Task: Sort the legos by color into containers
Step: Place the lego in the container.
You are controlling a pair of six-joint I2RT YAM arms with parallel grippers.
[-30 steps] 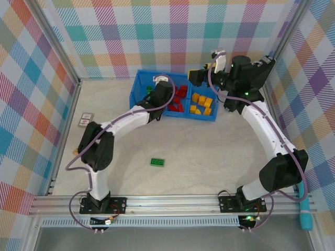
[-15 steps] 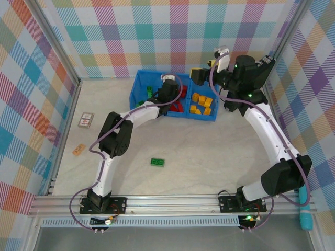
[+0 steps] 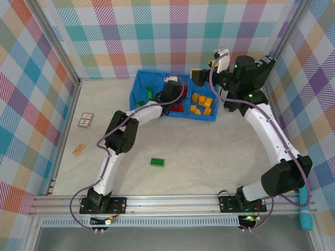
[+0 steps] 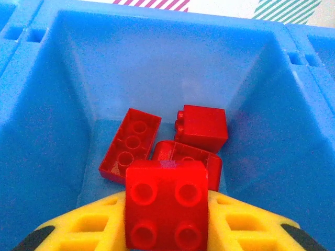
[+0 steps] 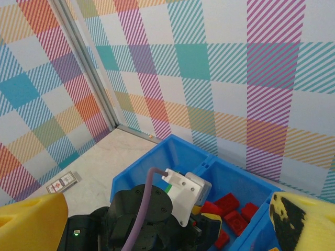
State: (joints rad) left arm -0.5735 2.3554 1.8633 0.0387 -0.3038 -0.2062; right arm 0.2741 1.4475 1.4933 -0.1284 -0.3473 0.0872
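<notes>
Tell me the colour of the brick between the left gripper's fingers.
The brick is red; left wrist view shows it best.

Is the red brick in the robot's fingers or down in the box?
In the fingers: the red brick sits between the left gripper's yellow fingers, above other red bricks lying in the blue bin.

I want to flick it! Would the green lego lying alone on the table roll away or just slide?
Probably slide: the green lego looks boxy and lies flat on the table, with nothing round to roll on. It looks like hard plastic, so likely stiff. It seems tiny beside the blue bin, so probably light.
</notes>
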